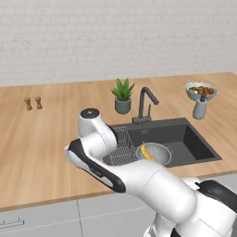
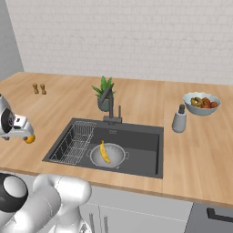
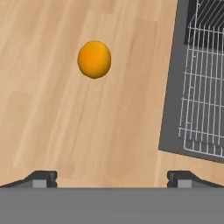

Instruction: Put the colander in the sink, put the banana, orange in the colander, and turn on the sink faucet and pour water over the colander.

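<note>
Gripper (image 3: 112,177) spread wide over bare wooden counter (image 3: 52,122), fingertips (image 3: 43,177) far apart at the bottom of the hand view, nothing between them, nothing held; orange (image 3: 94,59) lying on the counter ahead of the fingers, apart from them, left of the sink's edge in that view; seen also from the right base camera as a small orange ball (image 2: 29,139) just under the robot's hand at the left edge, on the counter beside the sink (image 2: 141,152).

Colander (image 2: 109,155) sitting upright in the dark basin, toward its front, just right of the wire rack (image 2: 75,142); banana (image 2: 105,151) lying inside the colander, one end up against its rim; same pair visible from the left base camera, colander (image 1: 157,152) with banana (image 1: 146,152) at its left side, rack (image 1: 121,146) next to it and partly behind the arm.

Faucet (image 1: 146,104) standing behind the basin, spout bent out over it.

Behind the faucet a potted plant (image 1: 122,96); off to the right a white fruit bowl (image 1: 201,90) and a soap bottle (image 1: 200,108) just in front of it; far left, two small shakers (image 1: 33,103) on the counter.
</note>
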